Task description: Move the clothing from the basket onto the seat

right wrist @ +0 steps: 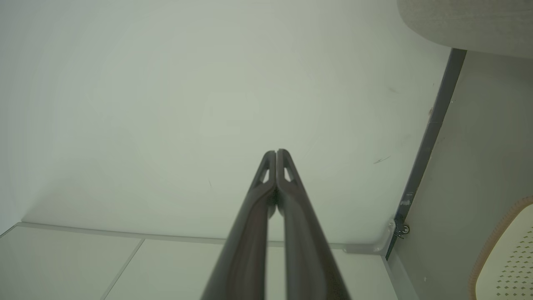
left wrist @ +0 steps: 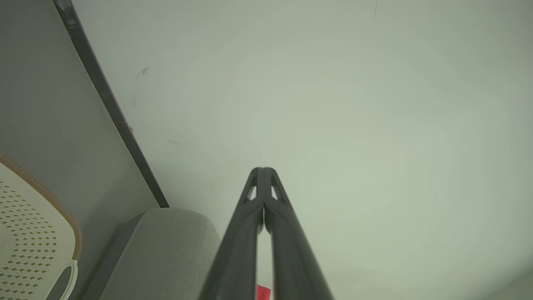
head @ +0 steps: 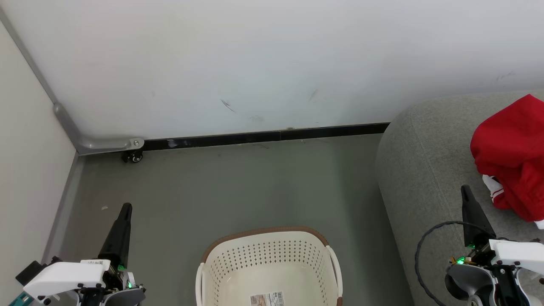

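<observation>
The cream basket [head: 316,255] with a brown rim stands on the floor at the bottom middle of the head view; I see a paper label on its base and no fabric inside. Red clothing [head: 512,157] with white trim lies bunched on the grey seat [head: 420,170] at the right. My left gripper [head: 126,207] is shut and empty, raised left of the basket. My right gripper [head: 465,188] is shut and empty above the seat, just left of the clothing. In the wrist views the left gripper [left wrist: 263,170] and right gripper [right wrist: 276,152] have fingertips touching, pointing at the pale wall.
A white wall with a black baseboard [head: 263,137] runs behind the grey floor. A partition [head: 25,148] stands at the left, with a small caster wheel [head: 135,157] at its corner. The basket rim [left wrist: 62,212] and seat corner [left wrist: 166,246] show in the left wrist view.
</observation>
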Robot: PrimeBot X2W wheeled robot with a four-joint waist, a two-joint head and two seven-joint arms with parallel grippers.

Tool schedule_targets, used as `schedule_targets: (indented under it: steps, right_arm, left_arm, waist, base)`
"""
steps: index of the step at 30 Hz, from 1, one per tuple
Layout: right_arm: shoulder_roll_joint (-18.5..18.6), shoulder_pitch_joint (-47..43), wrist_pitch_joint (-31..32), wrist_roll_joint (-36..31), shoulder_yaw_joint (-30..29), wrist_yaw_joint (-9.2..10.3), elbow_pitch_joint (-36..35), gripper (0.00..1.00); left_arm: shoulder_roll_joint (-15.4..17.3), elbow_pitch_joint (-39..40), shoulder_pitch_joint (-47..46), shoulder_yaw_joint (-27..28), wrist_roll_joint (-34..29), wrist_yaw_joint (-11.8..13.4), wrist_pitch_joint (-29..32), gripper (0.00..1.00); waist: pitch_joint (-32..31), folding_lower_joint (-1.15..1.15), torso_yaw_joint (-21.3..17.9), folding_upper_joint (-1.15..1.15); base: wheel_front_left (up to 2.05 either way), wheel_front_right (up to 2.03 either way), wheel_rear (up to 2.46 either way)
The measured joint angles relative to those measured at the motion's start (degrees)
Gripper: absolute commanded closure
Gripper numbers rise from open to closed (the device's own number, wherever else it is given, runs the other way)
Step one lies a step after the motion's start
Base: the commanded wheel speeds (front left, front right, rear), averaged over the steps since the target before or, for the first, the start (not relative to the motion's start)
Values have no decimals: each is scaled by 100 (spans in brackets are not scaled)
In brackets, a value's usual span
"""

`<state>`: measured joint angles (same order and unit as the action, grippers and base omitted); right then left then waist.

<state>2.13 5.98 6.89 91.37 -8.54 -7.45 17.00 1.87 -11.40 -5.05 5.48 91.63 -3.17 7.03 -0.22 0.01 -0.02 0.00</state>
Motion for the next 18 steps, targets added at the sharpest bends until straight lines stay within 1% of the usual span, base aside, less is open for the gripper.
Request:
schedule_targets:
  steps: [18]
  right_arm:
    - [0,-1,-1,0,4,0,-2,100]
  left_arm:
    - [0,34,3,-10,0,21,-7,100]
  waist:
    - [1,0,0,0]
  base:
    - [0,0,0]
